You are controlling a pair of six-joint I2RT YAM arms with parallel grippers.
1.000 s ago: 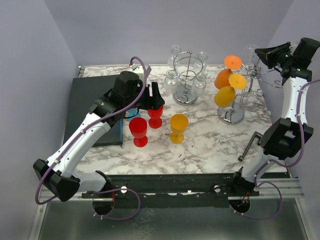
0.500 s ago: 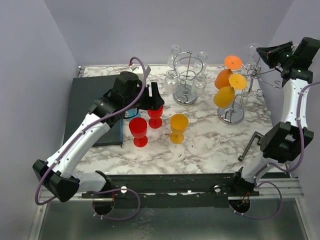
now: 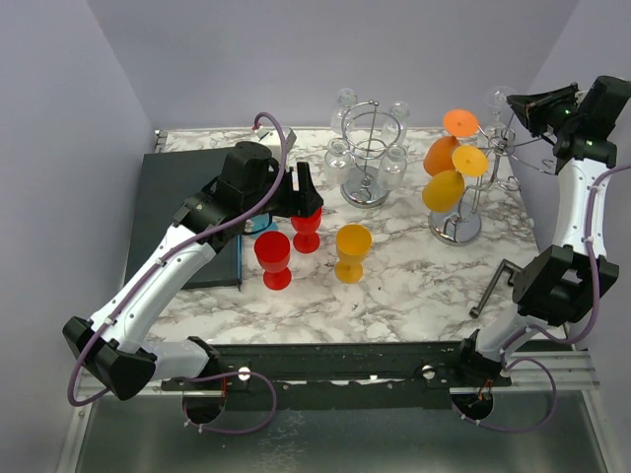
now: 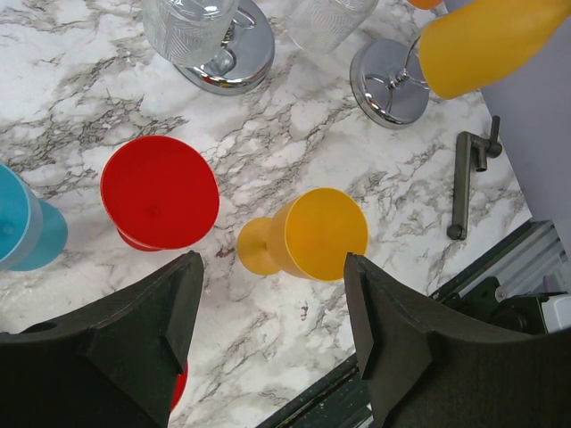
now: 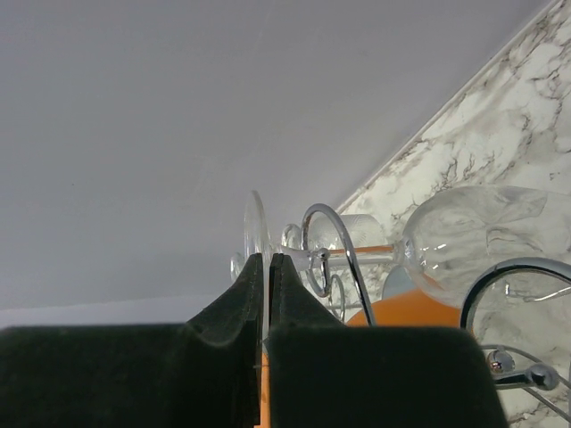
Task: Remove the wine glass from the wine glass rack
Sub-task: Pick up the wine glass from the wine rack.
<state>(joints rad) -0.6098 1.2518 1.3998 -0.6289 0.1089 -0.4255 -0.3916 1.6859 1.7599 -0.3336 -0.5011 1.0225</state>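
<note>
Glass foot pinched: my right pincer (image 5: 267,267) was clamped on the wine glass (image 5: 473,227) at the far-right rack (image 3: 455,229). My left pincer (image 4: 270,267) hung open. Next, I judged, it needed drawing clear.

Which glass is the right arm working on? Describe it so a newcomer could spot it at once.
Find the chrome rack on the right of the marble table, hung with orange glasses. At its back hangs a clear wine glass, its thin foot pinched in the right gripper. Unlike its orange neighbours it is colourless, and no other glass is gripped.
</note>
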